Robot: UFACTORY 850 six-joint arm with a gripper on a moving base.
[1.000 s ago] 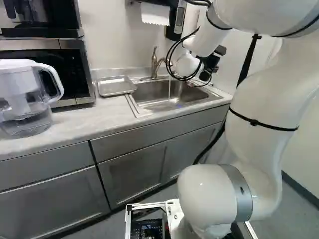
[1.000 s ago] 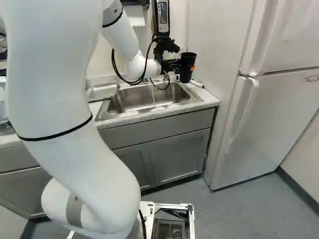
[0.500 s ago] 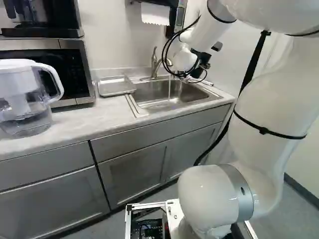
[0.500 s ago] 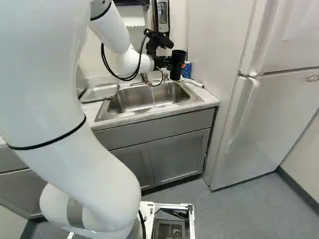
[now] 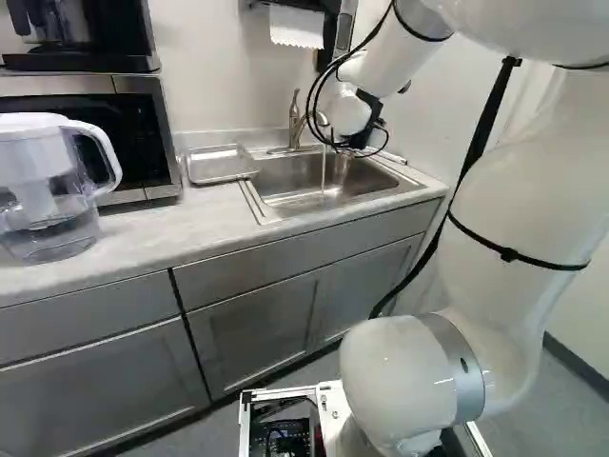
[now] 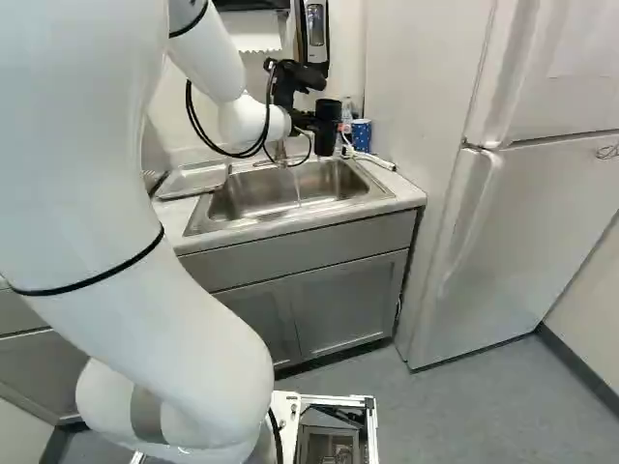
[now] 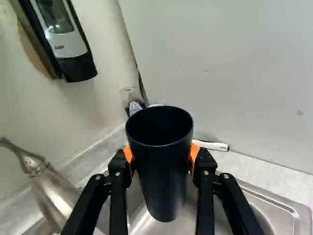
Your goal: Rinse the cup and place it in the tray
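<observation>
Nearest, the white arm (image 6: pixel 116 193) has swung toward the faucet (image 5: pixel 294 122) since the earlier frame, carrying the cup. The fingers (image 7: pixel 204 171) close on the black cup (image 6: pixel 328 128) from both sides, mouth upward, above the sink (image 6: pixel 280 188). Beside the sink, the metal tray (image 5: pixel 221 165) lies on the counter (image 5: pixel 190 224). Beyond, the wall dispenser (image 7: pixel 68 45) bears small print.

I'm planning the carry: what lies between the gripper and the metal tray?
The sink and its faucet, water running, as the left base view shows.
</observation>
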